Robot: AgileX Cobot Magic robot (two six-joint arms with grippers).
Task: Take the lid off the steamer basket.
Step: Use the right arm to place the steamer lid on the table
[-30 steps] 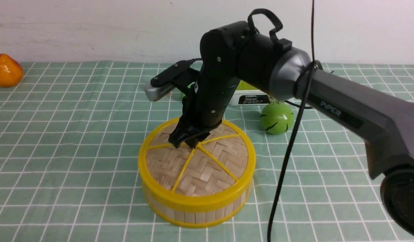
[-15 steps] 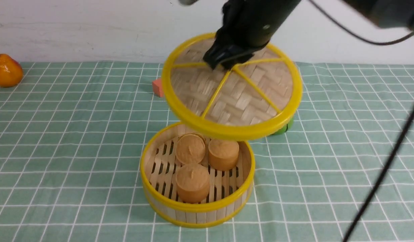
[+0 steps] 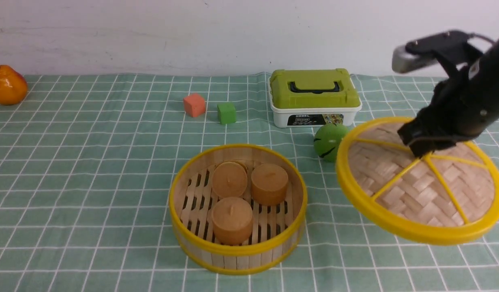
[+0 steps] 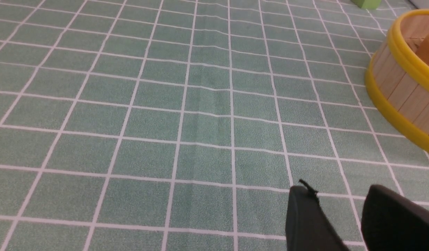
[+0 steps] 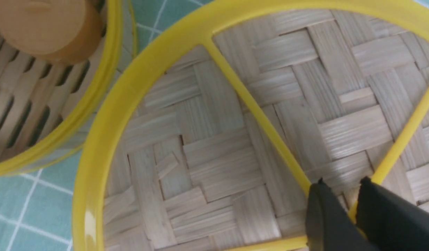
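Note:
The steamer basket [image 3: 237, 247] stands uncovered at the front middle, with three brown round cakes [image 3: 232, 219] inside; its wall also shows in the left wrist view [image 4: 402, 87] and in the right wrist view [image 5: 43, 104]. The lid [image 3: 415, 194], woven bamboo with a yellow rim and spokes, hangs tilted in the air to the right of the basket. My right gripper [image 3: 419, 151] is shut on the lid's spokes where they meet at the centre, also shown in the right wrist view [image 5: 343, 195]. My left gripper [image 4: 336, 202] hovers low over bare cloth left of the basket, jaws a little apart and empty.
A white box with a green top [image 3: 314, 97] stands behind the basket, with a green ball [image 3: 329, 142] in front of it, close to the lid's rim. An orange cube [image 3: 194, 104] and a green cube [image 3: 226, 112] lie further back. A pear [image 3: 6, 86] sits far left.
My right gripper lifted the lid off the basket, carried it up and then right and down. The basket stayed in place, now uncovered with the cakes showing.

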